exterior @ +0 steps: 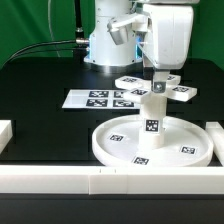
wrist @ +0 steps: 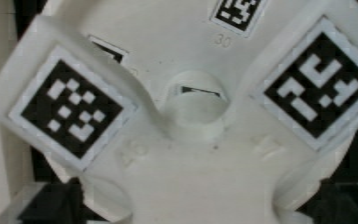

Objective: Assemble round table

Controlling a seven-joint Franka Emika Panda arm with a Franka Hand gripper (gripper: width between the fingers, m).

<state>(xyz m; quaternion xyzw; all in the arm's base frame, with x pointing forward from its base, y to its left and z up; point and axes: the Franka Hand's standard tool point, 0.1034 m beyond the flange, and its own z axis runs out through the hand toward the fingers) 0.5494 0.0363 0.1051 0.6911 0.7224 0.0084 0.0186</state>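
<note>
Exterior view: cross piece (exterior: 153, 88) atop post (exterior: 152, 118), right of frame centre.
Disc (exterior: 185, 133): lower right.
Tool (exterior: 160, 72): spread wide, around cross piece.

Robotics lab: black bench (exterior: 40, 120) edged by white border blocks (exterior: 60, 180), a fixed marker board (exterior: 100, 99), green backdrop curtain (exterior: 30, 25).

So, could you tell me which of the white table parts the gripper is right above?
The four-armed cross piece, sitting atop the upright post; the open gripper is just over it, while the round disc lies flat below.
</note>
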